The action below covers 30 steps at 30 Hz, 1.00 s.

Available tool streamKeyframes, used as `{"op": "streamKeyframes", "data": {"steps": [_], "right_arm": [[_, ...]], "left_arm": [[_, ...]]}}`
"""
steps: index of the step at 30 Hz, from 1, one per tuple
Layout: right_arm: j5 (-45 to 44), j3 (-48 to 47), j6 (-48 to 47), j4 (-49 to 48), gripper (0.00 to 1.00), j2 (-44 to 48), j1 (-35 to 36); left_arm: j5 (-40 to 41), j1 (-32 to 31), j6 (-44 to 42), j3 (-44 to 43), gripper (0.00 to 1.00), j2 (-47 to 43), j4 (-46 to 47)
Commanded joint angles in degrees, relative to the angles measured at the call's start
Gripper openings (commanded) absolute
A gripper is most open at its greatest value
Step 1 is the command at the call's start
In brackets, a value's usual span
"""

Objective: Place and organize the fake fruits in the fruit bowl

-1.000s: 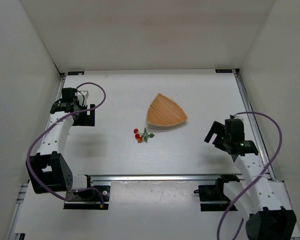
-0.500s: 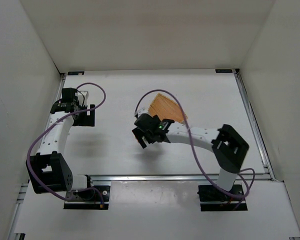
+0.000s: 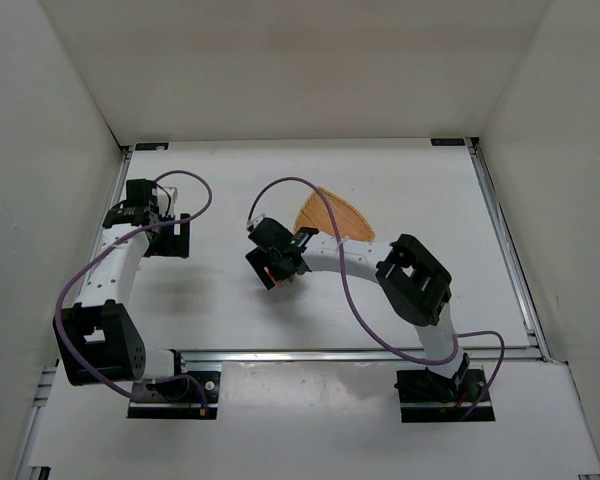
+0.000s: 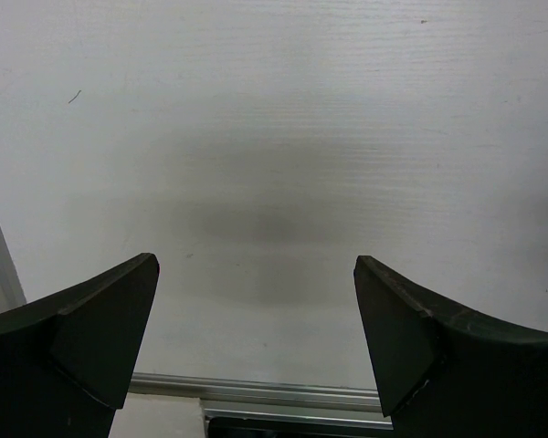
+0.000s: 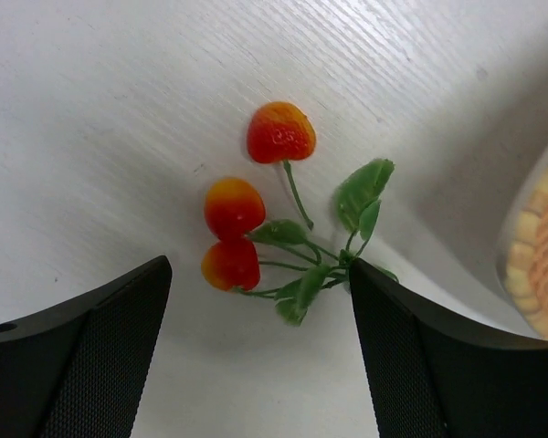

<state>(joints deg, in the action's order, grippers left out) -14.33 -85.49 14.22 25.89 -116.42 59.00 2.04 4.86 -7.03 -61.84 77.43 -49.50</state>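
Note:
The fake fruits (image 5: pixel 233 208), three small red-orange berries on a green leafy sprig, lie on the white table left of the fruit bowl (image 3: pixel 332 214). The bowl's pale rim also shows in the right wrist view (image 5: pixel 541 260). My right gripper (image 3: pixel 270 268) hangs low over the cluster and hides most of it in the top view. In the right wrist view the right gripper (image 5: pixel 258 269) is open, with one finger on each side of the sprig. The right finger is against the leaves. My left gripper (image 3: pixel 178 236) is open and empty at the far left, over bare table in the left wrist view (image 4: pixel 256 265).
White walls enclose the table on three sides. A metal rail (image 3: pixel 330 353) runs along the near edge, and another rail (image 4: pixel 283 392) shows under the left gripper. The right arm's purple cable (image 3: pixel 280 190) loops over the bowl's left side.
My right arm has swung from the right side of the table across to the fruits and now sits low over them, jaws open. The left arm has barely moved.

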Motion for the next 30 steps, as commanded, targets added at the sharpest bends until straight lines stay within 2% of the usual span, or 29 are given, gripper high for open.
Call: {"op": "streamKeyframes", "data": {"steps": [1, 3, 6, 9, 10, 12, 17, 23, 26, 30], "right_arm": [[1.06, -4.32, -1.74, 0.73, 0.82, -2.40, 0.15], [0.35, -5.64, -2.26, 1.97, 0.82, -4.16, 0.15], [0.35, -8.11, -2.36, 5.04, 0.77, -6.19, 0.15], [0.35, -7.32, -1.30, 5.05, 0.69, -6.19, 0.15], [0.35, -6.71, -1.30, 5.05, 0.62, -6.19, 0.15], [0.35, -6.18, -0.69, 5.05, 0.55, -6.19, 0.15], [0.35, -3.98, -0.07, 5.05, 0.36, -3.21, 0.84], [0.35, -0.91, 0.64, 5.05, 0.24, 0.93, 2.78], [0.35, 1.46, 2.13, 4.52, 0.13, 3.65, 2.78], [0.35, 3.31, 2.66, 4.52, 0.12, 8.47, 3.31]], "left_arm": [[0.59, -0.12, 0.00, 0.23, 1.00, -0.61, 0.19], [0.59, -0.12, 0.00, 0.23, 1.00, -0.61, 0.19], [1.12, -0.12, 0.00, 0.23, 1.00, -0.08, 0.19], [1.12, -0.12, 0.00, 0.23, 1.00, -0.08, 0.19], [1.12, -0.12, 0.00, 0.23, 1.00, -0.08, 0.19], [1.12, -0.12, 0.00, 0.23, 1.00, -0.08, 0.19], [1.12, -0.12, 0.00, 0.23, 1.00, -0.08, 0.19], [1.12, -0.12, 0.00, 0.23, 1.00, 0.44, 0.19], [1.12, -0.12, 0.00, 0.23, 1.00, 0.44, 0.19], [1.12, -0.12, 0.00, 0.23, 1.00, 0.44, 0.19]]}}
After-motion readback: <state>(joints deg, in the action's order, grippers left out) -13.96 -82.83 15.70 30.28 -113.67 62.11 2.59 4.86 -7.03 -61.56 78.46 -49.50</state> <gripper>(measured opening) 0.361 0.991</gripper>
